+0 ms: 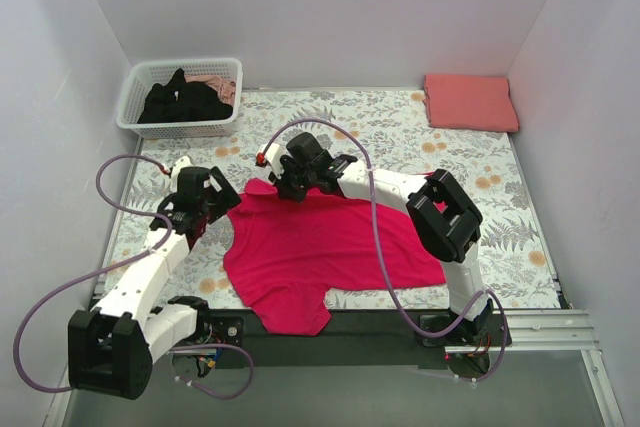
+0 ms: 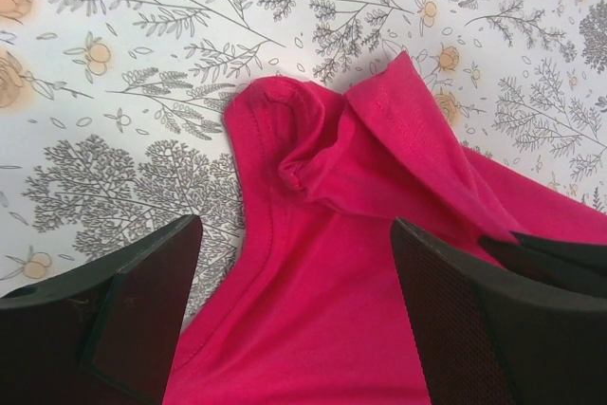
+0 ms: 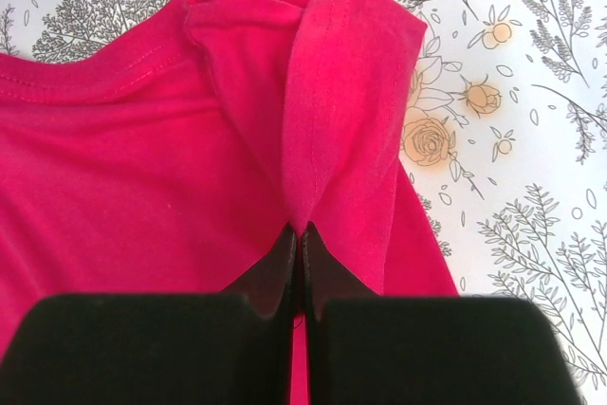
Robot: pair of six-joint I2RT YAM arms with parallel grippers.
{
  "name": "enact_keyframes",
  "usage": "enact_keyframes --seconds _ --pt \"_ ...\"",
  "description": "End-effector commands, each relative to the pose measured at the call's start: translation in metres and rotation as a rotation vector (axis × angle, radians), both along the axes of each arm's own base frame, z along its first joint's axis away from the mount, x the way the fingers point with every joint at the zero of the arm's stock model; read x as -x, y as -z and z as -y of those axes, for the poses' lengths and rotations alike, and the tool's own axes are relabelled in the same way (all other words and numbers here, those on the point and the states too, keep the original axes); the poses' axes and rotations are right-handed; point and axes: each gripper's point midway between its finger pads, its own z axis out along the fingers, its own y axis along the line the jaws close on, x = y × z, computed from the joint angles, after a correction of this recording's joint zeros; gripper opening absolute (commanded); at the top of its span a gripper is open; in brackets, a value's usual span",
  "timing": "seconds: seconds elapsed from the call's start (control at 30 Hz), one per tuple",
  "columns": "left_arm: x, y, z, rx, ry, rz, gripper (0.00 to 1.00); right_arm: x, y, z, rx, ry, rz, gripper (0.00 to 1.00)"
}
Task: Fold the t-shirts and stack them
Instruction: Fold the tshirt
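A crimson t-shirt (image 1: 320,247) lies spread and rumpled on the floral cloth near the front edge. My right gripper (image 1: 283,187) (image 3: 302,232) is shut on a pinched-up fold of the crimson t-shirt (image 3: 142,168) near its collar and sleeve, and the fabric rises into a ridge at the fingertips. At the shirt's left edge my left gripper (image 1: 222,209) (image 2: 296,234) stands open over the crimson t-shirt (image 2: 379,158), with nothing gripped. A folded salmon-pink t-shirt (image 1: 468,102) rests at the back right. A black t-shirt (image 1: 185,102) lies bunched in the basket.
The white lattice basket (image 1: 130,107) stands at the back left corner. The floral cloth (image 1: 400,137) covers the table between grey walls on three sides. A dark strip (image 1: 360,322) runs along the front edge by the arm bases.
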Motion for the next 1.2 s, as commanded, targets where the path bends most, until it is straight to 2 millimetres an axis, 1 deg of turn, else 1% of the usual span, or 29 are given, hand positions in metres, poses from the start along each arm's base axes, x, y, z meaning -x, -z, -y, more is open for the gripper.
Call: enact_keyframes --seconds 0.0,0.03,0.07,0.1,0.13,0.17,0.2,0.23,0.27,0.3,0.33,0.37,0.43,0.47,0.5,0.53,0.67,0.77,0.9,1.07,1.17 --pt "-0.025 -0.018 0.011 0.078 -0.019 0.045 0.8 0.004 -0.024 -0.004 -0.045 -0.03 0.031 0.01" --pt "-0.033 -0.021 0.015 0.091 -0.006 0.056 0.82 0.003 -0.024 -0.004 -0.044 -0.029 0.035 0.01" --pt "-0.038 -0.013 0.021 0.102 0.017 0.027 0.82 0.003 -0.025 -0.004 -0.045 -0.029 0.038 0.01" --pt "-0.05 -0.024 0.023 0.096 0.035 0.051 0.82 0.002 -0.024 -0.004 -0.04 -0.025 0.043 0.01" --pt "-0.058 -0.025 0.025 0.089 0.047 0.058 0.83 0.001 -0.024 -0.004 -0.04 -0.023 0.044 0.01" --pt "-0.066 -0.017 0.026 0.08 0.053 0.027 0.83 0.0 -0.022 -0.004 -0.036 -0.021 0.044 0.01" --pt "-0.077 -0.024 0.027 0.072 0.058 0.044 0.84 -0.001 -0.024 -0.004 -0.038 -0.018 0.049 0.01" --pt "-0.085 -0.024 0.028 0.058 0.073 0.052 0.85 -0.001 -0.023 -0.005 -0.039 -0.019 0.048 0.01" --pt "-0.091 -0.013 0.03 0.051 0.086 0.027 0.86 -0.001 -0.024 -0.005 -0.04 -0.02 0.049 0.01" --pt "-0.096 -0.01 0.033 0.055 0.103 0.022 0.87 -0.001 -0.022 -0.006 -0.039 -0.021 0.046 0.01" --pt "-0.105 -0.013 0.034 0.047 0.117 0.041 0.88 -0.001 -0.022 -0.006 -0.039 -0.021 0.046 0.01" --pt "-0.109 -0.003 0.035 0.045 0.129 0.019 0.9 -0.002 -0.022 -0.006 -0.038 -0.02 0.047 0.01" --pt "-0.118 -0.001 0.039 0.055 0.154 0.028 0.91 -0.003 -0.022 -0.006 -0.039 -0.016 0.05 0.01" --pt "-0.12 0.007 0.04 0.057 0.172 0.012 0.91 -0.003 -0.021 -0.007 -0.038 -0.018 0.049 0.01" --pt "-0.123 0.008 0.041 0.059 0.177 0.011 0.91 -0.003 -0.02 -0.006 -0.037 -0.018 0.048 0.01" --pt "-0.123 0.009 0.048 0.089 0.21 0.009 0.91 -0.003 -0.021 -0.007 -0.039 -0.019 0.048 0.01" --pt "-0.126 0.025 0.053 0.106 0.233 -0.031 0.89 -0.003 -0.018 -0.007 -0.038 -0.02 0.045 0.01" --pt "-0.127 0.031 0.058 0.13 0.256 -0.048 0.89 -0.002 -0.016 -0.007 -0.036 -0.021 0.041 0.01" --pt "-0.126 0.03 0.064 0.156 0.276 -0.05 0.84 -0.002 -0.015 -0.006 -0.037 -0.02 0.039 0.01" --pt "-0.124 0.024 0.07 0.183 0.3 -0.044 0.74 -0.002 -0.017 -0.006 -0.041 -0.018 0.045 0.01" --pt "-0.121 0.023 0.07 0.184 0.302 -0.056 0.71 -0.001 -0.017 -0.005 -0.041 -0.017 0.045 0.01"
